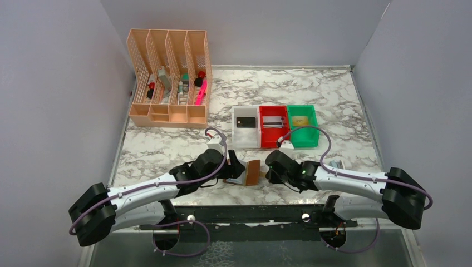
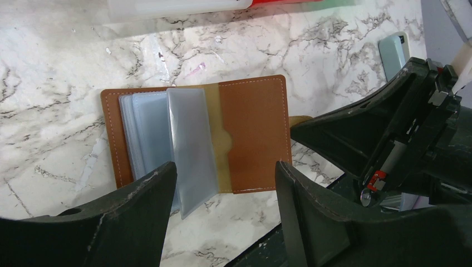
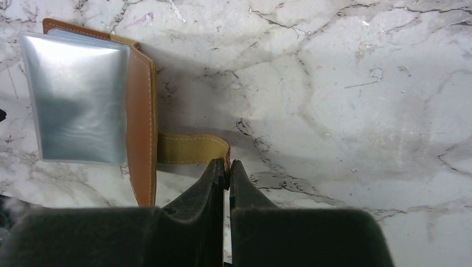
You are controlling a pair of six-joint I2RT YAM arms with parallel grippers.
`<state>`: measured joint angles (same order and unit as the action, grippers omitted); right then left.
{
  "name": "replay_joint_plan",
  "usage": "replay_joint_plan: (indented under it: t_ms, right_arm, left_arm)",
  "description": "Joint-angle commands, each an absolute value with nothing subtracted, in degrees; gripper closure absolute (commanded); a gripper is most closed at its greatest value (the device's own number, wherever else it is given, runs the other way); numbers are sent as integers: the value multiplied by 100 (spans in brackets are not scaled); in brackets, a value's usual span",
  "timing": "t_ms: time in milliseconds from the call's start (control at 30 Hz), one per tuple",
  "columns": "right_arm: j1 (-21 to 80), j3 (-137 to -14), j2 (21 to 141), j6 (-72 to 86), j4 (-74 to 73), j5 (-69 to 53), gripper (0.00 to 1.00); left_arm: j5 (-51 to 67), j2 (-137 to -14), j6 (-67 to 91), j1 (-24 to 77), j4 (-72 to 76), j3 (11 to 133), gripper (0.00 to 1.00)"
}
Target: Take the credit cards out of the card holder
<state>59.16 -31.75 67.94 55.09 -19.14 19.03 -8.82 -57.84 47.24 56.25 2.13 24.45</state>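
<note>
The brown card holder [image 1: 249, 172] [image 2: 253, 133] lies open on the marble between my two grippers. Its pale blue-grey pockets [image 2: 189, 144] fan up from the spine, and I cannot tell whether any holds a card. My left gripper [image 2: 225, 167] [image 1: 236, 169] hangs open over the holder's near edge, one finger on each side of the pockets. My right gripper [image 3: 227, 164] [image 1: 268, 172] is shut on the holder's snap tab [image 3: 192, 149]. Three credit cards lie in the bins: black [image 1: 245, 122], silvery-white [image 1: 273, 120] and gold [image 1: 300, 120].
The white [image 1: 236, 139], red [image 1: 265, 139] and green [image 1: 313, 136] bins stand in a row just beyond the holder. A peach desk organiser [image 1: 170, 114] with pens is at the back left. A small light-blue block [image 1: 335, 164] [image 2: 394, 50] lies to the right.
</note>
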Motion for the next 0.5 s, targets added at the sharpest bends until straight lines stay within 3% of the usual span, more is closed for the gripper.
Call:
replay_joint_plan:
  t_ms: [0,233,467]
  right_arm:
    - [5889,-3181,6906,5606,-1866,2051,94]
    - [5886,-3216,7034,5587,-1827,2060,94]
    - [5880,-3256,7075,5596,-1832,2044,94]
  left_arm:
    - [-740,-5948,4744,5607,257,2595,32]
    - [-601,-6403,4901,5610,252,2627,33]
    - [-191,-6663,4738,5610,652,2752,48]
